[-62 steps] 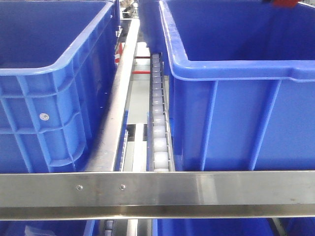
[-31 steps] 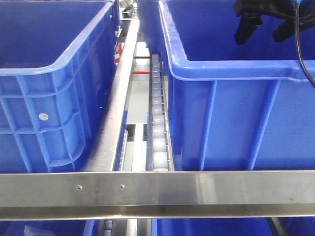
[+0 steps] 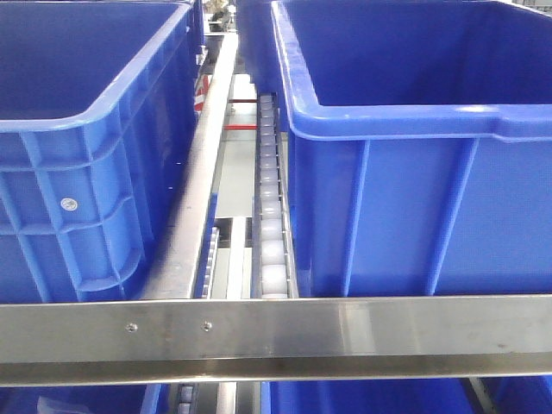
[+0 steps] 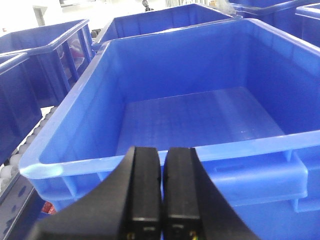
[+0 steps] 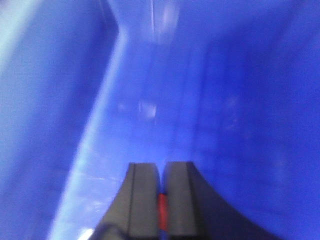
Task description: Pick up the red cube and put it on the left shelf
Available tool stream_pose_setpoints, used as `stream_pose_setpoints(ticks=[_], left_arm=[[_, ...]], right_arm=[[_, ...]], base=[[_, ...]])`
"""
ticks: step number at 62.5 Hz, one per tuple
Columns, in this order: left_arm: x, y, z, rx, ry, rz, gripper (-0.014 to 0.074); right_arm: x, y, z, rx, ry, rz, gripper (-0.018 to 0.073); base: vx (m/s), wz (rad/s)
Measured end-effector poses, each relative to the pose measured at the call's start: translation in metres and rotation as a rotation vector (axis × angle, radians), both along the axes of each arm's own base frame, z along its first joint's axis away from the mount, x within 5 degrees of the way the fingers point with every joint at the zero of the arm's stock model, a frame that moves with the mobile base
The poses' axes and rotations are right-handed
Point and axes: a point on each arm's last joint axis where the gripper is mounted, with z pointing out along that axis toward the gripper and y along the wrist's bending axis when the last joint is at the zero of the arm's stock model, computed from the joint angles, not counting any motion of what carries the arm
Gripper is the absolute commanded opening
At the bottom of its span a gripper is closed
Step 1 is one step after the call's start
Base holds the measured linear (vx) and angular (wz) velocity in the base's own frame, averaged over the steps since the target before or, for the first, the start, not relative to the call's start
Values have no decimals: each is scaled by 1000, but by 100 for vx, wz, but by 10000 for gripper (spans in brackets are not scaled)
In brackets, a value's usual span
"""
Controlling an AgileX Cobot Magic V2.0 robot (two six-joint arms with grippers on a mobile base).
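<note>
On the front view I see two large blue tubs on a roller rack: the left tub (image 3: 86,164) and the right tub (image 3: 414,155). Between them run a steel rail (image 3: 194,198) and a line of white rollers (image 3: 269,207). A steel crossbar (image 3: 345,332) spans the near edge of the rack. Neither arm appears in this view.

On the left wrist view, the left gripper (image 4: 161,187) has its two black fingers pressed together with only a thin seam between them and nothing held. It sits just outside the near rim of a blue tub (image 4: 280,165) whose smooth floor is bare. More blue tubs stand behind and to the side.

The right wrist view is blurred. The right gripper (image 5: 161,192) is low inside a blue tub interior (image 5: 225,100), close to its wall. Its fingers are nearly together, and a narrow strip of red shows in the gap between them: the red cube (image 5: 162,210), clamped between the fingers.
</note>
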Motion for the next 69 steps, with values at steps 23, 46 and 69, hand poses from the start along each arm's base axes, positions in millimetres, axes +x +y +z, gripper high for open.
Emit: stream_pose_setpoints(ticks=[23, 46, 69], left_arm=[[0, 0, 0, 0, 0, 0, 106], [0, 0, 0, 0, 0, 0, 106], [0, 0, 0, 0, 0, 0, 106]], right_arm=[[-124, -37, -21, 23, -141, -74, 56], [-197, -51, -84, 27, -209, -146, 56], [-205, -52, -97, 15, -116, -147, 56]], base=[[0, 0], [-1, -7], [-1, -4]])
